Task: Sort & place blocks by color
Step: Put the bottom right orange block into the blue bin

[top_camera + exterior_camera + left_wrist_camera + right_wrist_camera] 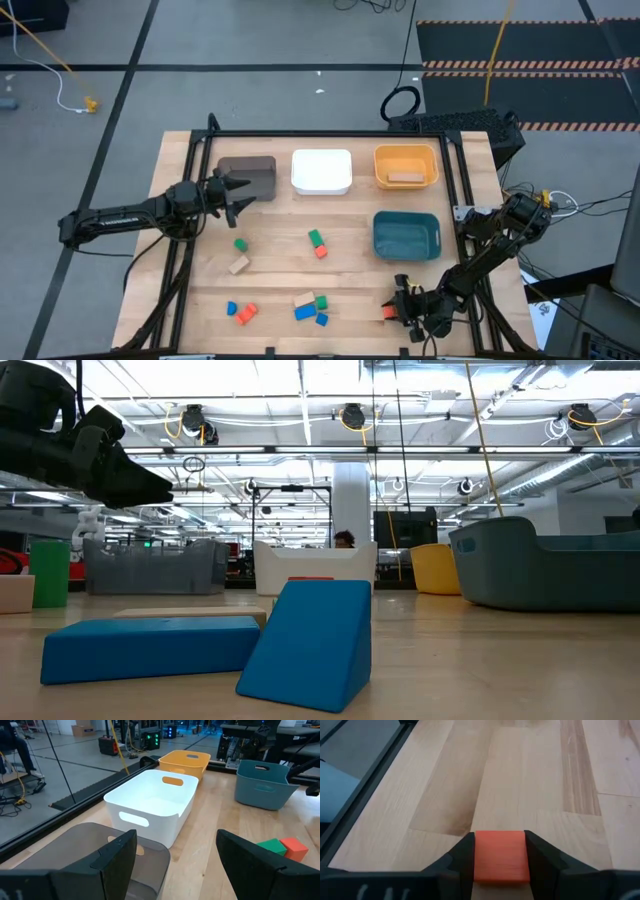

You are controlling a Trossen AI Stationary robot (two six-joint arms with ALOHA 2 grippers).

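So it's a big open workshop with a grey floor and bright ceiling lights, and in the middle sits a pale wood table (270, 280) with a black frame round it. Biggest things on it are the four bins along the far side: a brown bin (250, 176) right under the left gripper (238, 196), then a white bin (321, 170) and an orange bin (405, 166) further along from it, with a flat wooden piece lying inside the orange one, plus a teal bin (406, 236) up-table from the right gripper (393, 311). The left gripper hangs over the brown bin's near edge with its fingers spread wide, nothing between them. The right gripper is down at the front of the table, well apart from the left, clamped on a red-orange block (500, 856) with both fingers pressed flat against its sides. The rest of the blocks are loose on the wood: a green cube (240, 244) and a pale wood block (238, 264) just in front of the left gripper, a green and red pair (318, 244) mid-table, a blue and orange pair (240, 311) at the front, and a blue, green and wood cluster (311, 307) about a bin's width left of the right gripper
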